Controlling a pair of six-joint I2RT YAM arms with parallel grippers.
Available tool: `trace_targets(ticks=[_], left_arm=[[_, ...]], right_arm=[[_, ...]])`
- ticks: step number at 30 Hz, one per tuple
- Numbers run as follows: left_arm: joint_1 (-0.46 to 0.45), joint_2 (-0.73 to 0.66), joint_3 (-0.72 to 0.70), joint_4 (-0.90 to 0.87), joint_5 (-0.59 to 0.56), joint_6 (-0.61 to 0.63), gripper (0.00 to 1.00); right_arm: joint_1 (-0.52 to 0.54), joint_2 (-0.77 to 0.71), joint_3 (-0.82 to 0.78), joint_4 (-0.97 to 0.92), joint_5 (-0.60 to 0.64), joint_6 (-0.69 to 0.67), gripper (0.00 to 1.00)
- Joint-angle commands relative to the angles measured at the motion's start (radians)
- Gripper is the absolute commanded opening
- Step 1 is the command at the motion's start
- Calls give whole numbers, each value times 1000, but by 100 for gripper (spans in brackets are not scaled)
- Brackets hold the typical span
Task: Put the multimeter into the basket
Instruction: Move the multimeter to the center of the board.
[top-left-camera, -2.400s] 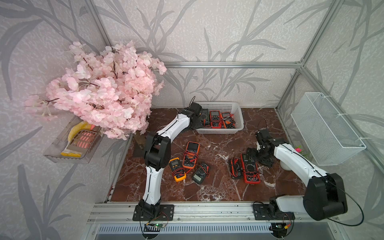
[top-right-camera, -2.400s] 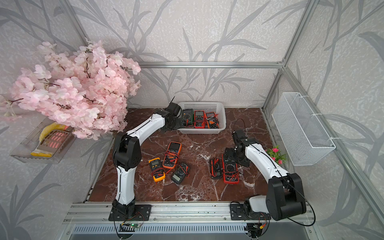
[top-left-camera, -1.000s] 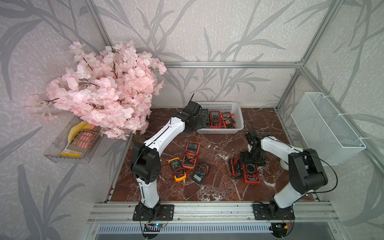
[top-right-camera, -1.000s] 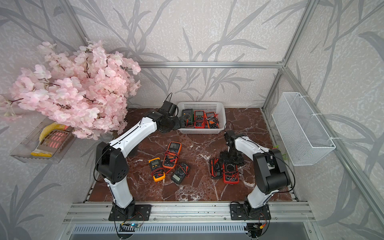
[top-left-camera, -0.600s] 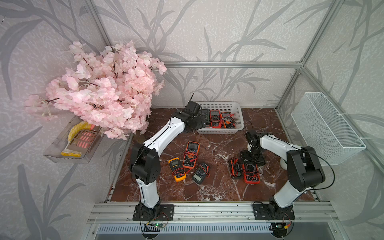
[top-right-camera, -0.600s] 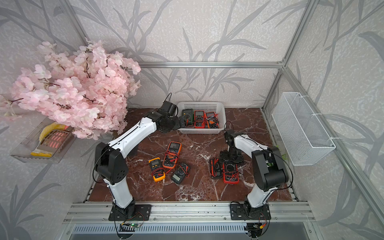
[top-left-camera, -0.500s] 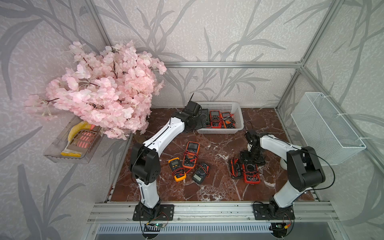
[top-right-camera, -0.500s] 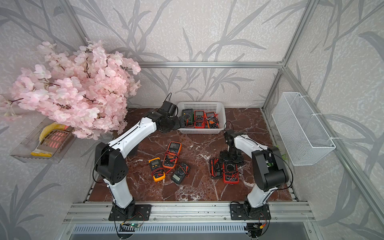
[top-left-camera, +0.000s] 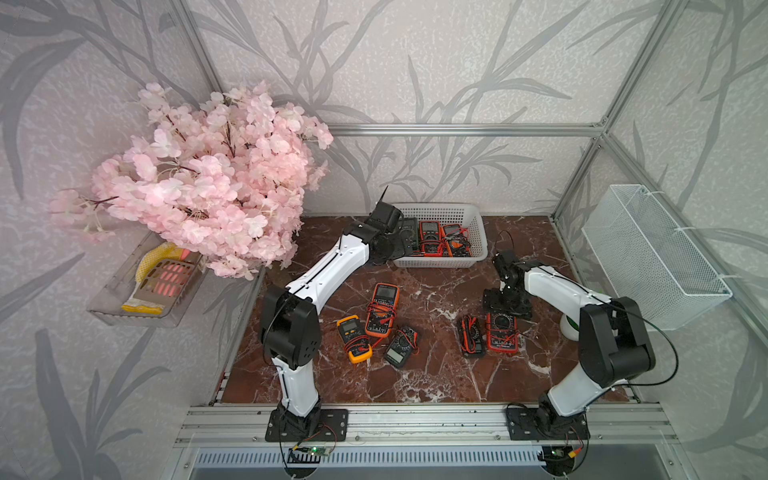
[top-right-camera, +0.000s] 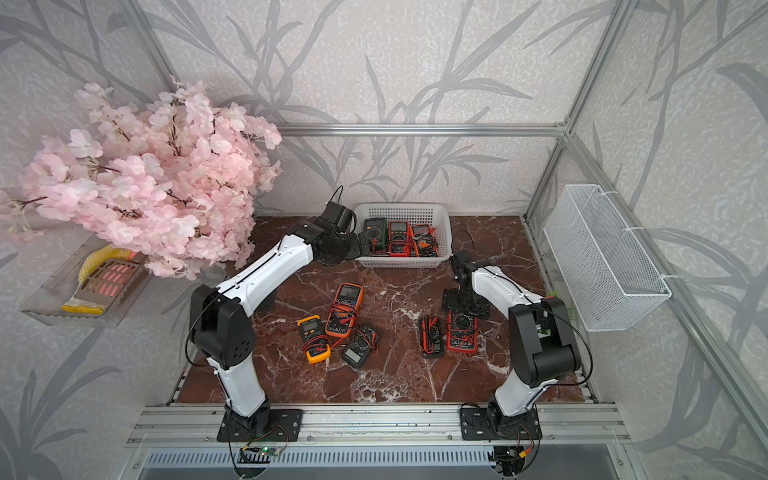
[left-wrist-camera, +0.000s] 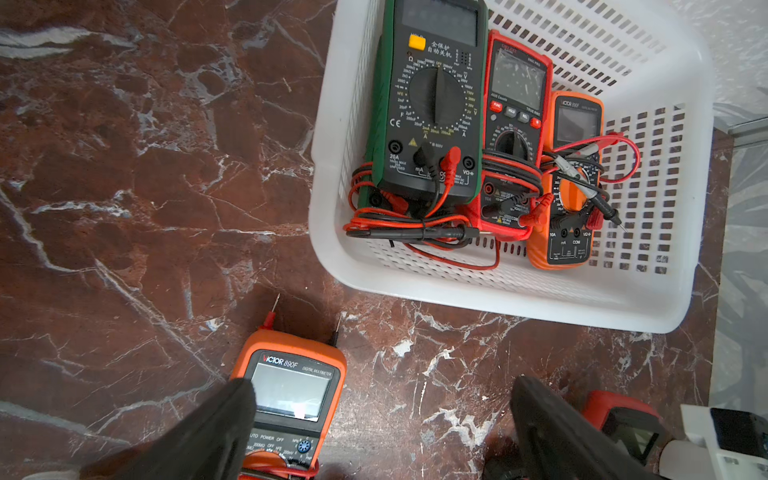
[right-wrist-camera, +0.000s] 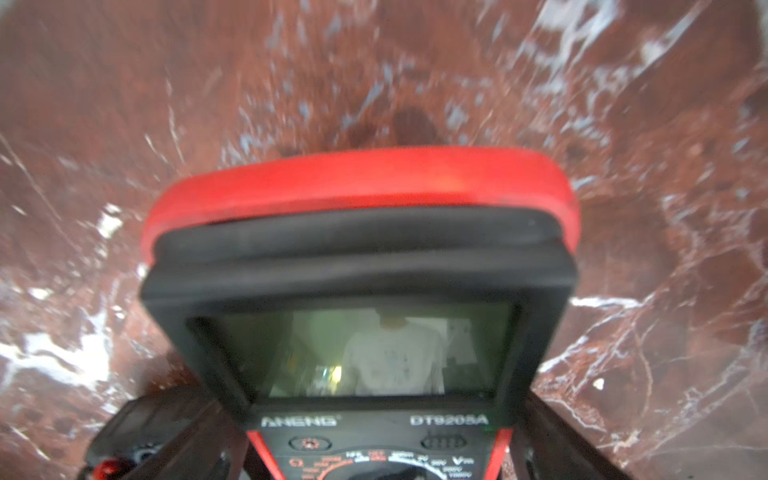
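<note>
setting: red-brown marble counter (top-left-camera: 436, 382) inside leaf-patterned walls.
basket: white perforated basket (top-left-camera: 436, 262) at the counter's back edge; a green multimeter (left-wrist-camera: 432, 104), a red multimeter (left-wrist-camera: 515, 124) and a small orange multimeter (left-wrist-camera: 575, 178) lie side by side in it.
left end effector (left-wrist-camera: 380, 388): spread wide and empty, above the counter near the basket's left end, over a victor multimeter (left-wrist-camera: 291, 386).
aneng multimeter (right-wrist-camera: 361, 249): red case, face up, at the counter's right half, well apart from the basket; a black multimeter (top-left-camera: 471, 336) lies just beside it.
right end effector (top-left-camera: 506, 309): down over the aneng multimeter, jaws astride its body; they look close against its sides, but i cannot tell whether they pinch it.
</note>
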Motion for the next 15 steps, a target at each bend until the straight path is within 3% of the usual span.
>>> trace_targets(ticks=[1, 11, 15], left_arm=[[-5, 11, 18, -1, 2, 14, 100], [-8, 19, 15, -2, 13, 26, 100], [-8, 23, 21, -2, 18, 29, 100]], right_arm=[[-6, -4, 56, -7, 20, 12, 63], [-6, 158, 73, 29, 25, 7, 70], [-6, 189, 64, 43, 20, 7, 80]])
